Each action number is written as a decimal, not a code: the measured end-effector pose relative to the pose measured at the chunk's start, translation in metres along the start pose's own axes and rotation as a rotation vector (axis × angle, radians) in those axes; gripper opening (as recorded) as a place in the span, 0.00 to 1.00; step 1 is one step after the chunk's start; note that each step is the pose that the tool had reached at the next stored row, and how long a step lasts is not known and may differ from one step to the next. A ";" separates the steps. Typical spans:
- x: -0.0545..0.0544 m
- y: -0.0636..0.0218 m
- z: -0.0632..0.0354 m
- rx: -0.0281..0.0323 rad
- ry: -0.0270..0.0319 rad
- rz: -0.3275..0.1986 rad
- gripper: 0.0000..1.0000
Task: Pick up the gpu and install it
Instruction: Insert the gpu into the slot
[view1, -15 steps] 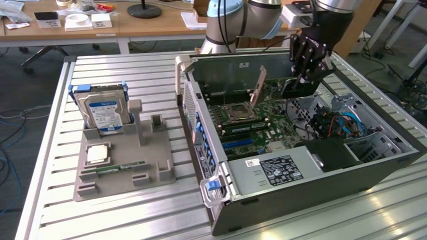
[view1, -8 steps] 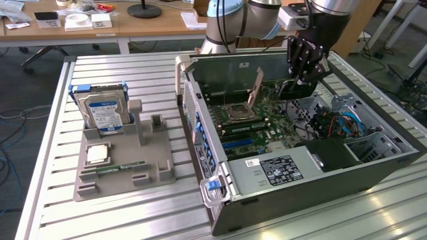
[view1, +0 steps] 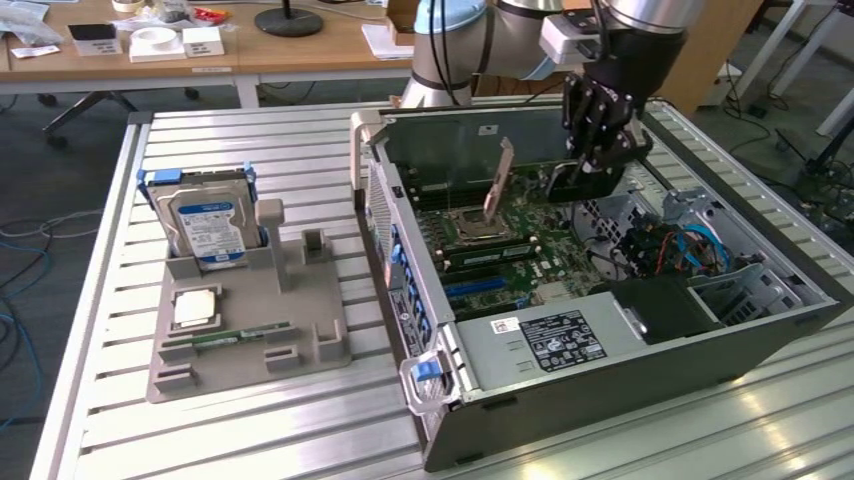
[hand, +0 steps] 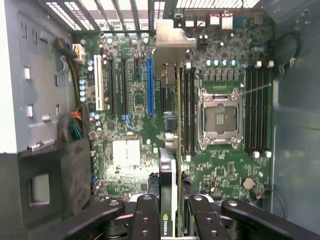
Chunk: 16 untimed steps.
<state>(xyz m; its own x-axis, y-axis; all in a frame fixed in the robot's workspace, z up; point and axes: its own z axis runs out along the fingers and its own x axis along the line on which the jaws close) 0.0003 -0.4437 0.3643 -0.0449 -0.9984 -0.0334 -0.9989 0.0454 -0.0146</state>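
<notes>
Standing on its thin edge, the gpu is hanging over the motherboard inside the open computer case. Its silver bracket is pointing at the slotted rear wall of the case. The card is running between the blue slot on one side and the CPU socket on the other, close along the black slots. Whether its lower edge is already sitting in a slot, I cannot tell. The gripper is pinching the card from both sides with a narrow opening, the fingers pressing on its faces. In the exterior view the arm is reaching down into the case from above. Toward the exterior view's left, a gray holder is lying on the metal table, well apart from the case. It is carrying an upright hard drive with a blue label and a green RAM stick.
</notes>
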 end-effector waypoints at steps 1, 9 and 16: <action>0.000 0.0013 0.0010 0.0000 0.0001 0.000 0.27; 0.001 0.0067 0.0123 -0.0001 0.0001 0.000 0.27; 0.007 0.0105 0.0192 -0.0001 0.0001 0.000 0.27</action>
<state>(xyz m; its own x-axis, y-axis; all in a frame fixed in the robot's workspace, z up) -0.0101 -0.4494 0.3448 -0.0447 -0.9984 -0.0333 -0.9989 0.0452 -0.0145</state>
